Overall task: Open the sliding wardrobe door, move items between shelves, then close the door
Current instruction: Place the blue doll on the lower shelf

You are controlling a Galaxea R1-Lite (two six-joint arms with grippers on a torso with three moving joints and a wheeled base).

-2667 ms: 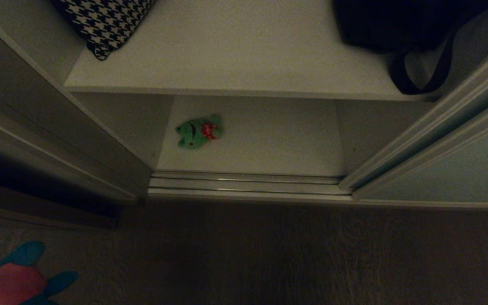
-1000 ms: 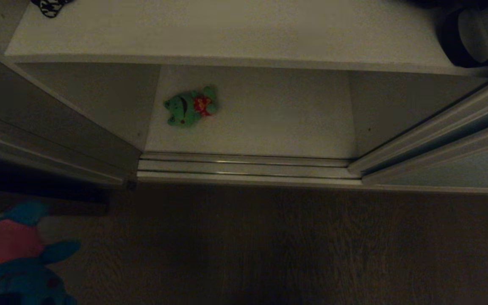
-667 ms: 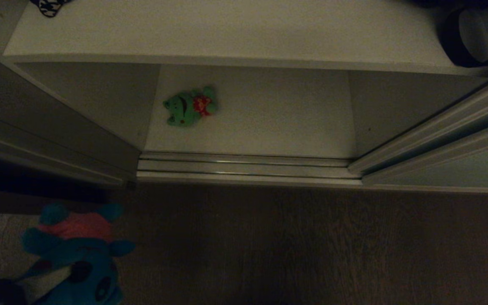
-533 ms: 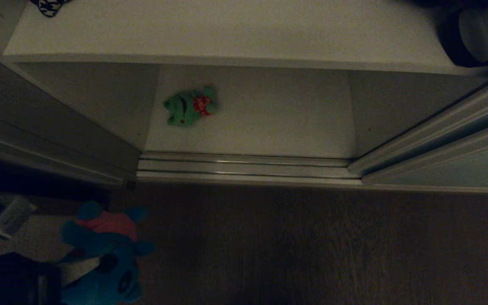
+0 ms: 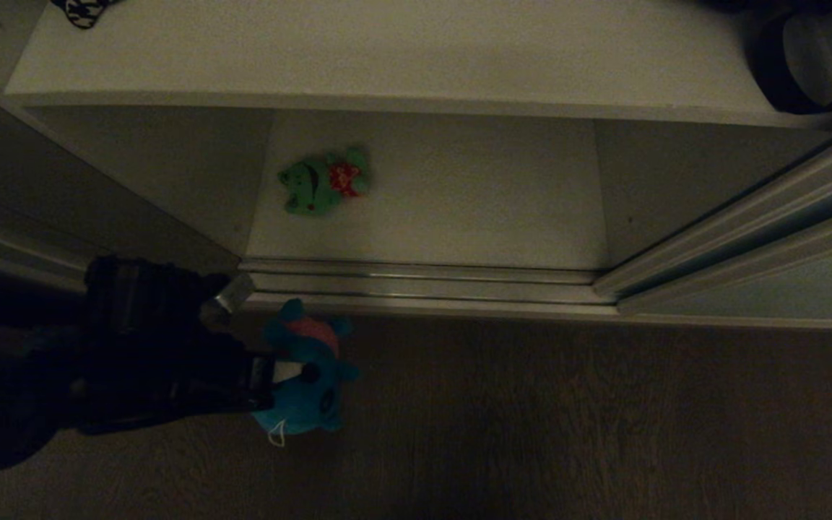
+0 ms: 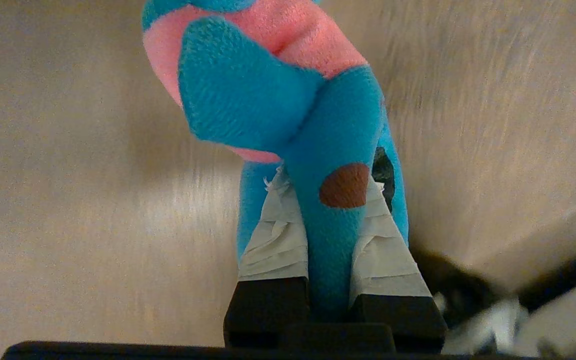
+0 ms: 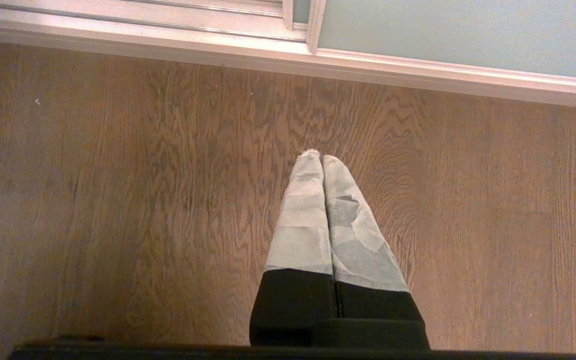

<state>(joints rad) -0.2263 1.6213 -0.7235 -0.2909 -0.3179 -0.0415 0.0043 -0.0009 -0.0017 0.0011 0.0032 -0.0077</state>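
We see the left gripper low on the left in the head view, just in front of the metal floor track, with its tape-wrapped fingers clamped on the blue plush toy. In the left wrist view the two fingers pinch a narrow blue part of that toy between them, and its pink back and a rounded blue limb stand beyond the fingertips. The toy hangs over the brown wooden floor, outside the wardrobe and just short of the track. The green plush toy, with its red patch, lies on the lower white shelf, toward that shelf's left side and well apart from the blue one. Above it we see the upper shelf, with a corner of the houndstooth bag at its far left and the strap of the black bag at its far right. The sliding door stands pushed to the right, so the opening is clear. The right gripper points down at the floor near the door's lower frame, its fingers pressed together and holding nothing.
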